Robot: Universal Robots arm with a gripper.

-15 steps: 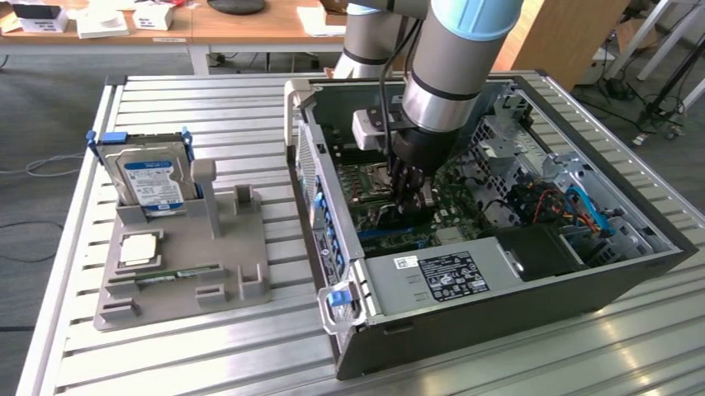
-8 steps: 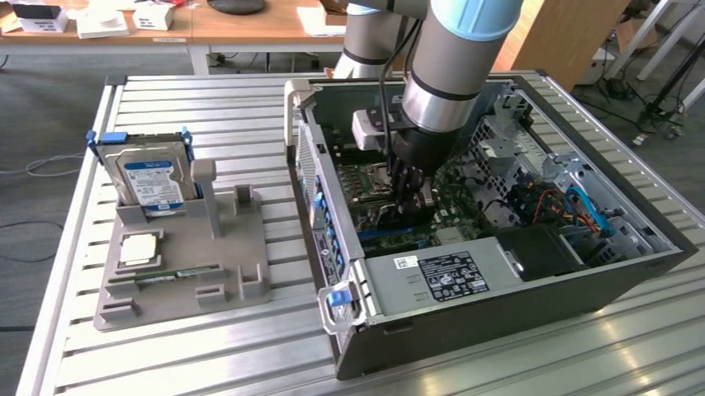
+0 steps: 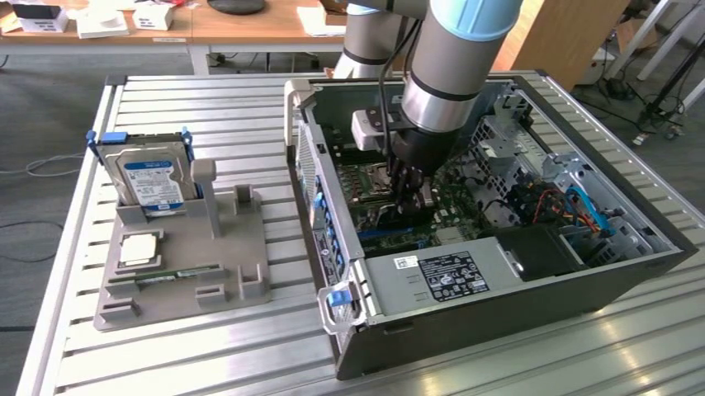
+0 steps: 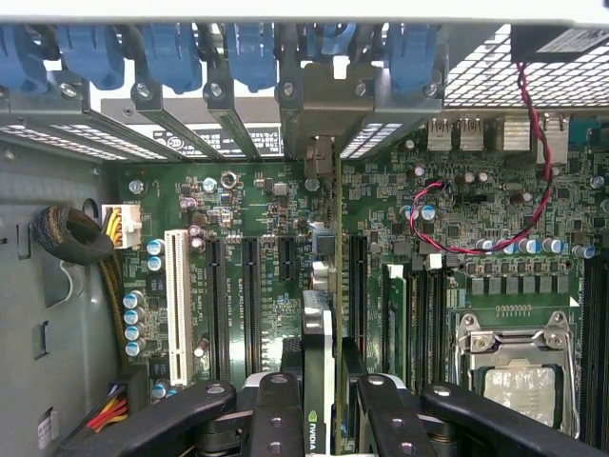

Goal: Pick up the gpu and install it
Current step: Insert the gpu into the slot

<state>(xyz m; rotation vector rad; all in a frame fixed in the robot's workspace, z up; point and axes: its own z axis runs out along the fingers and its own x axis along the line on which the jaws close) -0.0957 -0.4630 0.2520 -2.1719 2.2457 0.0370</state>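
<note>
The gpu (image 4: 320, 328) runs edge-on between my fingers (image 4: 276, 409), a thin dark card with a green logo near the grip. Its metal bracket end (image 4: 328, 105) reaches the case's rear slot openings. It stands upright over the green motherboard (image 4: 257, 209), between the black expansion slots (image 4: 250, 295) and the memory slots. I cannot tell whether its edge sits in a slot. My gripper (image 4: 319, 419) is shut on the card. In the exterior view the gripper (image 3: 414, 194) is low inside the open computer case (image 3: 496, 305), with the dark gpu (image 3: 391, 219) beneath it.
Blue retention clips (image 4: 171, 52) line the rear wall. A red-and-black wire (image 4: 476, 248) loops near the processor socket (image 4: 519, 381). Outside the case, on the exterior view's left, a grey holder (image 3: 187, 264) carries a hard drive (image 3: 152, 181) and a memory stick (image 3: 177, 274).
</note>
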